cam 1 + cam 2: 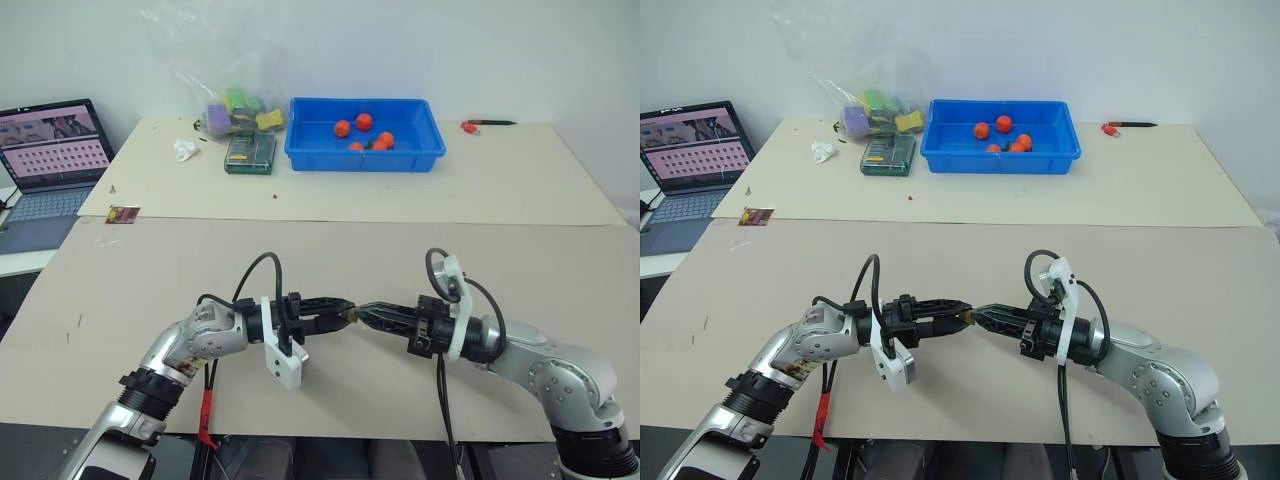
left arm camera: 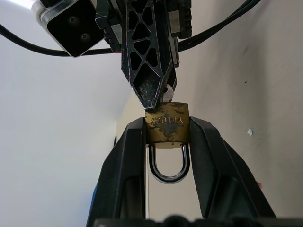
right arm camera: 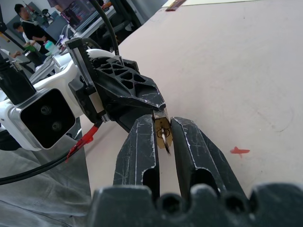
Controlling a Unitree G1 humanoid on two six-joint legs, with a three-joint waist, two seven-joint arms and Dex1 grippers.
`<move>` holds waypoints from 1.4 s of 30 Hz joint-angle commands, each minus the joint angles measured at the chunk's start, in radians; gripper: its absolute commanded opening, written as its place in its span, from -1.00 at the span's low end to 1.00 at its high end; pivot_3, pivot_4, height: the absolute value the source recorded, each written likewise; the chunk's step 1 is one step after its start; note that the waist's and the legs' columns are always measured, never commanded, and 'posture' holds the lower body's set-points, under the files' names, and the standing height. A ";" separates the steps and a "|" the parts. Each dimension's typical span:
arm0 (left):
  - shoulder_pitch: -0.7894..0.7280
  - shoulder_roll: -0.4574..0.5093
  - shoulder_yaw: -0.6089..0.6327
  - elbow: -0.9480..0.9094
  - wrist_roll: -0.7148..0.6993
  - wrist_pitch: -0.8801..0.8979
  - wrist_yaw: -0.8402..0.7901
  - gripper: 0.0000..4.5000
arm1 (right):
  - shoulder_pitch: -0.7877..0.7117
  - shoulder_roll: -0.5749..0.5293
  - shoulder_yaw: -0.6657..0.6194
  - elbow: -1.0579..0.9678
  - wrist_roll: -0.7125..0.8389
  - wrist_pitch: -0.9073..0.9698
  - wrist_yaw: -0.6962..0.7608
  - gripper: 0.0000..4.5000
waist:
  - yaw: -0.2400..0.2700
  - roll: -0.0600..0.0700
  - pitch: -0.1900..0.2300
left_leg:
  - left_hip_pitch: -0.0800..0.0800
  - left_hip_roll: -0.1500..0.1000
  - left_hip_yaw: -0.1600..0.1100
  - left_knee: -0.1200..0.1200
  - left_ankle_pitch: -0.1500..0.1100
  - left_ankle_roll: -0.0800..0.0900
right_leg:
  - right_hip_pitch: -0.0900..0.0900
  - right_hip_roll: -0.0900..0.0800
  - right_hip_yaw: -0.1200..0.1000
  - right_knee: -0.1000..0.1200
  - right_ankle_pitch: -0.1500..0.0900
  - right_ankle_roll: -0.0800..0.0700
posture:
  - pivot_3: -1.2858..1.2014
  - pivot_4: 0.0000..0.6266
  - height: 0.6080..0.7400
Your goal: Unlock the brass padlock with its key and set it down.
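Meeting tip to tip above the table (image 1: 330,250), the left gripper (image 1: 345,314) clamps the brass padlock (image 2: 167,124), its shackle loop pointing back toward that wrist. The right gripper (image 3: 164,137), fingers slightly apart, straddles the key (image 3: 164,140), mostly hidden at the lock's far end.

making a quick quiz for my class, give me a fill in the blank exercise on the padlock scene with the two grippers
1. The left gripper clamps the brass padlock by its ____ body, not its shackle.
2. The right gripper is open around the ____ at the padlock's end.
3. The orange balls lie in a ____ tray.
4. The laptop lies at the robot's far ____.

Missing words: brass; key; blue; left
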 commanded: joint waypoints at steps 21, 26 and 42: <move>-0.077 0.011 -0.005 0.040 -0.041 0.010 0.051 -0.65 | 0.014 -0.035 -0.038 -0.017 -0.004 -0.021 0.040 -0.12 | 0.000 0.000 0.000 | 0.000 0.000 0.000 0.000 0.000 0.000 | 0.000 0.000 0.000 0.000 0.000 0.000 | 0.03 -0.52 1.00; -0.083 0.013 -0.005 0.049 -0.047 0.009 0.051 -0.65 | 0.010 -0.031 -0.040 -0.017 0.002 -0.016 0.037 -0.12 | 0.000 0.000 0.000 | 0.000 0.000 0.000 0.000 0.000 0.000 | 0.000 0.000 0.000 0.000 0.000 0.000 | 0.03 -0.52 1.00; -0.103 0.008 -0.021 0.084 -0.082 0.007 0.036 -0.65 | -0.036 -0.022 -0.054 0.002 -0.033 -0.033 0.006 -0.12 | 0.000 0.000 0.000 | 0.000 0.000 0.000 0.000 0.000 0.000 | 0.000 0.000 0.000 0.000 0.000 0.000 | 0.03 -0.52 1.00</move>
